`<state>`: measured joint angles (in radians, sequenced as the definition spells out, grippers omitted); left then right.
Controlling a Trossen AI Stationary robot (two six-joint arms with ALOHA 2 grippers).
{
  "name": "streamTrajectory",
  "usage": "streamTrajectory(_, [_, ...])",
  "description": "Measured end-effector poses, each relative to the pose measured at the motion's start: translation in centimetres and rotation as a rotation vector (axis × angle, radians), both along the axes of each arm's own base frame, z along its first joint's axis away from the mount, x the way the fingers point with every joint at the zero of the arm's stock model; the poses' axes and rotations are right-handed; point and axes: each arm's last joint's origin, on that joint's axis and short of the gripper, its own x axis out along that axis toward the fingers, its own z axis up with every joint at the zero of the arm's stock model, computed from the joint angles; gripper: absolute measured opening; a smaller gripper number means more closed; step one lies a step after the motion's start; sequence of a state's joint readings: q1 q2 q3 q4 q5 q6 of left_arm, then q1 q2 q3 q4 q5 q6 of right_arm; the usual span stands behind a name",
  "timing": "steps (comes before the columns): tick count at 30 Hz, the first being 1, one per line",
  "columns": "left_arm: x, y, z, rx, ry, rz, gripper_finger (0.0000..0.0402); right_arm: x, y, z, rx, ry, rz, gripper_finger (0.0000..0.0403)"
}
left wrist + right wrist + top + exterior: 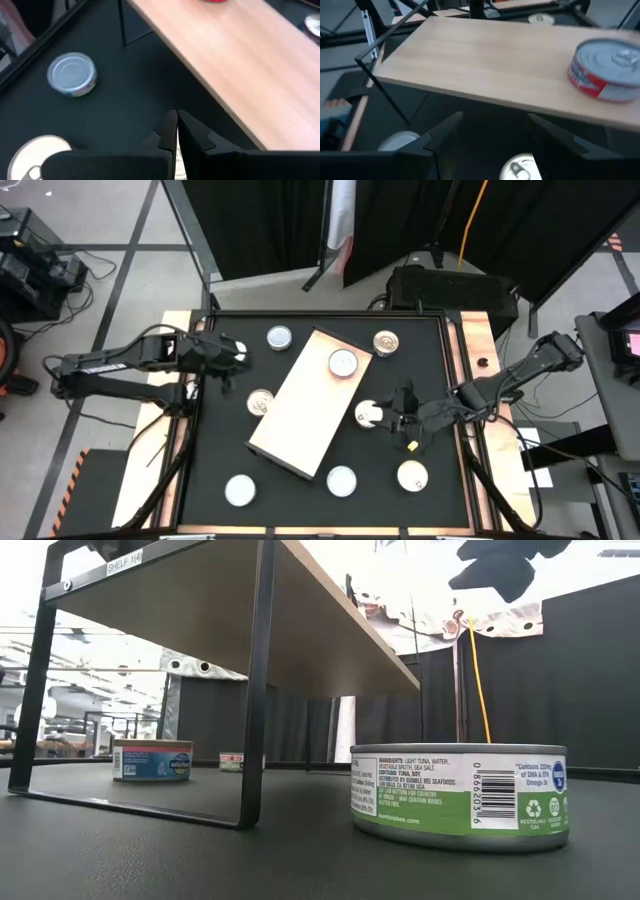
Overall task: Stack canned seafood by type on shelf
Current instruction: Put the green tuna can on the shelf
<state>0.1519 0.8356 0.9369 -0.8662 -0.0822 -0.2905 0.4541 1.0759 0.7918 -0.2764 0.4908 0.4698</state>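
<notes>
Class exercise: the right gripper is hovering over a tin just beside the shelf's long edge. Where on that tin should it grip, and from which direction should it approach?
Grip the tin across its low round side wall, coming straight down from above. It lies flat, lid up, on the black tabletop, so the sides are the only opposed faces. The right gripper is open above it already. Set the fingers parallel to the shelf edge, since the tin sits close beside it.

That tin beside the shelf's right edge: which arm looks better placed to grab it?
The right one, probably. The right gripper hovers with jaws open right beside that tin, next to the shelf. The left gripper, jaws shut, sits across the shelf, near the table's far-left corner.
</notes>
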Motion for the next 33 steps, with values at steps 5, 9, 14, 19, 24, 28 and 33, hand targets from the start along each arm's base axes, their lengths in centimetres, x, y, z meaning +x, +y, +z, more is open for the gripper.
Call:
streamTrajectory(5, [0.5,0.4,0.5,0.116,-0.072,0.089,0.0018,0.2,1.5,-1.0,0.047,0.033,0.012,0.021])
streamTrajectory(9, [1.5,1.2,0.5,0.176,-0.077,0.126,0.0018,0.8,2.2,-1.9,0.066,0.056,0.002,0.021])
streamTrajectory(14, [2.6,3.5,0.2,0.213,-0.049,0.2,0.0018,1.3,2.5,-2.8,0.089,0.09,-0.026,0.021])
streamTrajectory(19, [3.0,7.3,0.5,0.172,-0.085,0.16,0.0018,1.6,2.7,-3.4,0.063,0.112,-0.019,0.021])
streamTrajectory(24, [2.9,11.5,-0.6,0.125,-0.075,0.098,0.0018,1.6,2.7,-3.6,0.019,0.132,0.001,0.021])
streamTrajectory(28, [2.8,14.3,-2.6,0.084,0.001,0.117,0.0018,1.6,2.7,-3.6,0.019,0.131,0.002,0.021])
streamTrajectory(33, [3.1,16.7,-4.0,0.15,0.078,0.227,0.0018,1.4,2.6,-3.6,0.011,0.142,0.005,0.021])
